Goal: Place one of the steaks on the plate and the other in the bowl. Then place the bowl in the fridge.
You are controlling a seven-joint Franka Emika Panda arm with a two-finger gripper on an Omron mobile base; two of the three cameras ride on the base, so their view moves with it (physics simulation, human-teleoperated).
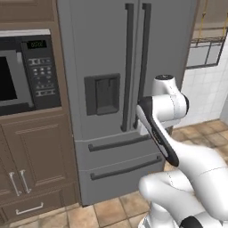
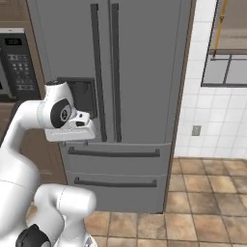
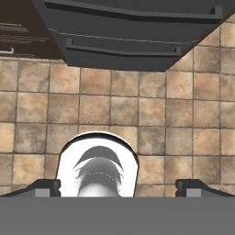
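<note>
Two tall doors of the fridge [image 1: 111,53] stand shut, their dark handles side by side down the middle, with a dark dispenser recess [image 1: 102,94] in the left door and two drawers [image 1: 120,156] below, both closed. The fridge stands straight ahead of the arm, between a wooden cabinet [image 1: 31,164] holding a black microwave [image 1: 26,73] on its left and a white tiled wall [image 2: 217,120] with a window [image 2: 231,43] on its right. The arm is folded in front of the lower doors, its wrist bent so the hand [image 3: 117,186] points down at the brown tiled floor [image 3: 183,114]. In the hand view the two fingertips [image 3: 43,187] sit far apart at the bottom edges, spread wide with nothing between them, and the fridge's bottom drawers lie across the top of that view. Steaks, plate and bowl cannot be made out anywhere.
</note>
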